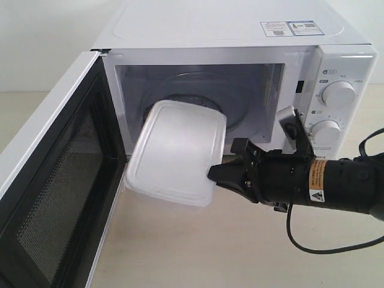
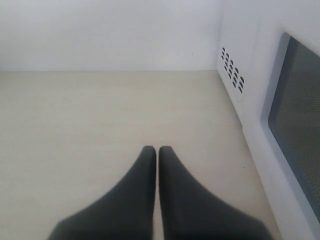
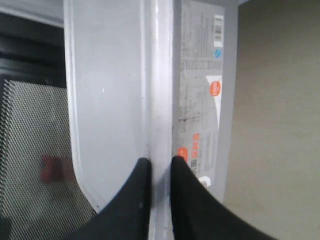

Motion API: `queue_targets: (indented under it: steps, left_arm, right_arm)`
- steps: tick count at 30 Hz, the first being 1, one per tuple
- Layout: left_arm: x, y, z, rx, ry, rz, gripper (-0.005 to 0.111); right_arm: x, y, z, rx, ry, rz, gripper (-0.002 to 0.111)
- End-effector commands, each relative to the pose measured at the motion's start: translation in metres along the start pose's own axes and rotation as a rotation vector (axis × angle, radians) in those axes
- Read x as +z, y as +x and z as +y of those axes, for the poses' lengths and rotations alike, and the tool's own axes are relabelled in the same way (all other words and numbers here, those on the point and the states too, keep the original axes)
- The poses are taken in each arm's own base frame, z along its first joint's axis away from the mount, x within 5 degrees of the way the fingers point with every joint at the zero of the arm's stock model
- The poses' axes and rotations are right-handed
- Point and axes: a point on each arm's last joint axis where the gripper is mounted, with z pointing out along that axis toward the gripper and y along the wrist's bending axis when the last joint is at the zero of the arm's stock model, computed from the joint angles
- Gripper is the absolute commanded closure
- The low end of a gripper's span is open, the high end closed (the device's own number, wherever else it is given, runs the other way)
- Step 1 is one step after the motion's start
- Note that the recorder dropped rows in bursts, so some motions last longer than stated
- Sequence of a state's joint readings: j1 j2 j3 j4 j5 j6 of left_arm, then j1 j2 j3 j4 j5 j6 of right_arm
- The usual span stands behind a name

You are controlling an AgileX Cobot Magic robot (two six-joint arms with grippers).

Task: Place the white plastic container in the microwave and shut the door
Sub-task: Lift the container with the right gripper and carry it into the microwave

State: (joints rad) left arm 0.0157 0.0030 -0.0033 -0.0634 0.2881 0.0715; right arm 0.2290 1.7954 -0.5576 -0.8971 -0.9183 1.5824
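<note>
While the microwave [image 1: 240, 36] stands with its door [image 1: 54, 180] wide open, you have the container [image 1: 177, 153] tilted at the microwave's mouth, not yet set down. Your right gripper [image 1: 217, 174] pinches its rim; your left gripper [image 2: 157, 150] sits closed, empty, beside the microwave. Placing and shutting remain.

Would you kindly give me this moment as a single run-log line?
right pincer: shut on white plastic container rim | container: tilted at microwave opening | door: open | left pincer: shut, empty
</note>
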Motion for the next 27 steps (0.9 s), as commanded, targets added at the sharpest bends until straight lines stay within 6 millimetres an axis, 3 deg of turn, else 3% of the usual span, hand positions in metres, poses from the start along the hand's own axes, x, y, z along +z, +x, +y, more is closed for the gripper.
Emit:
queue_targets:
  steps: [1, 15, 22, 27]
  left_arm:
    - [0.000, 0.001, 0.000, 0.002, -0.002, 0.001, 0.102]
    - [0.000, 0.001, 0.000, 0.002, -0.002, 0.001, 0.102]
    - [0.000, 0.001, 0.000, 0.002, -0.002, 0.001, 0.102]
    - [0.000, 0.001, 0.000, 0.002, -0.002, 0.001, 0.102]
  right_arm:
    - [-0.008, -0.007, 0.004, 0.100, -0.096, -0.177, 0.108]
    - [0.011, -0.004, 0.016, 0.223, -0.008, -0.500, 0.108]
    - [0.029, -0.016, 0.026, 0.255, 0.092, -0.461, 0.108]
    - [0.034, -0.027, 0.036, 0.279, 0.058, -0.504, 0.108]
